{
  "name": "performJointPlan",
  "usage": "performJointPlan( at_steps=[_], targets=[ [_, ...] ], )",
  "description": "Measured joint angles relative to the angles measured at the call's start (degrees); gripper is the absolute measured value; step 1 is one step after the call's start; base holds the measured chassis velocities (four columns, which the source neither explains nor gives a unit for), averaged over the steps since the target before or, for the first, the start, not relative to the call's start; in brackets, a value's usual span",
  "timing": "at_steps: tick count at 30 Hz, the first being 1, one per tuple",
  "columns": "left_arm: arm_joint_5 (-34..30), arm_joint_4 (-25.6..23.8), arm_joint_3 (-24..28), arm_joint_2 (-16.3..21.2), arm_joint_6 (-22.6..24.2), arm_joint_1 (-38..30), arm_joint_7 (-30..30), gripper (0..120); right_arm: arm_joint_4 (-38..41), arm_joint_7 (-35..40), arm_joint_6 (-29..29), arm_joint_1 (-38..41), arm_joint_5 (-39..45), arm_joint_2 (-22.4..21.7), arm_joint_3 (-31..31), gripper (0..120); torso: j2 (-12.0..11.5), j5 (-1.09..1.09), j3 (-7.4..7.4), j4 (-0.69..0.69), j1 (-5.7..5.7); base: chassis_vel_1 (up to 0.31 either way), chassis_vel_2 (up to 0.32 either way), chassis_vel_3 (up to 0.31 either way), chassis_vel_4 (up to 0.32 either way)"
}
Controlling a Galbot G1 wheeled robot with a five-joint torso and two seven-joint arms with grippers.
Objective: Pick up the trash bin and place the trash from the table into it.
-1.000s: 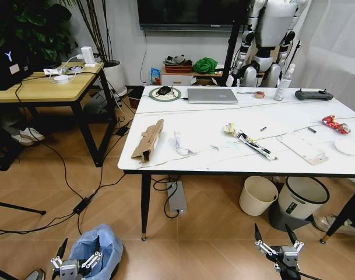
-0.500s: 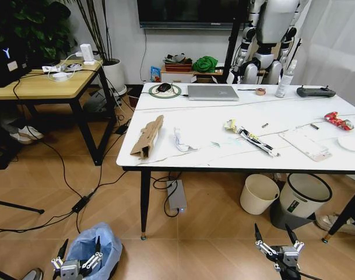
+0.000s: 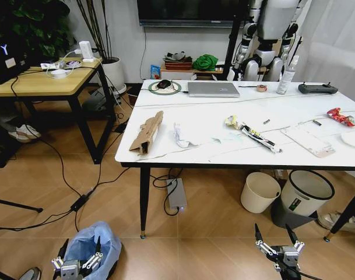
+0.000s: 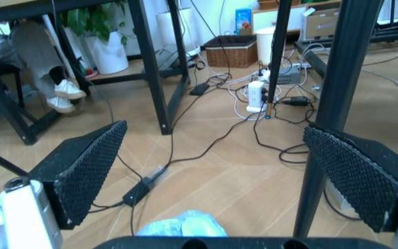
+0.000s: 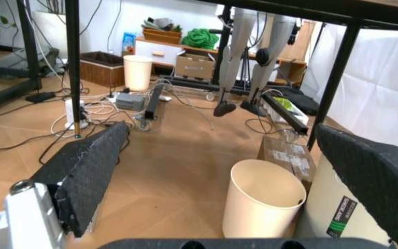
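Green-and-black label on white-and-grey bin (image 5: 340, 216)

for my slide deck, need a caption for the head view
Open left gripper above the blue-bagged trash bin; litter-strewn white marble table ahead.

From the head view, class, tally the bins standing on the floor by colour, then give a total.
Light-blue plastic-bag-lined trash bin: 1
Cream round plastic bin: 1
White-and-grey round bin with a black rim: 1
Total: 3
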Motion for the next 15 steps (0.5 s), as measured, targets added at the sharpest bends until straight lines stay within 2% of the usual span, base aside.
performJointPlan(
  at_steps=[15],
  targets=[
    [0.3,0.1,0.0,-0.1,-0.5,0.2,0.3,100,0.0,0.0,0.2,-0.2,0.0,0.0,0.0,100,-3.8,0.00,-2.20,0.00,-1.54,0.000,0.000,0.000,0.000]
  ],
)
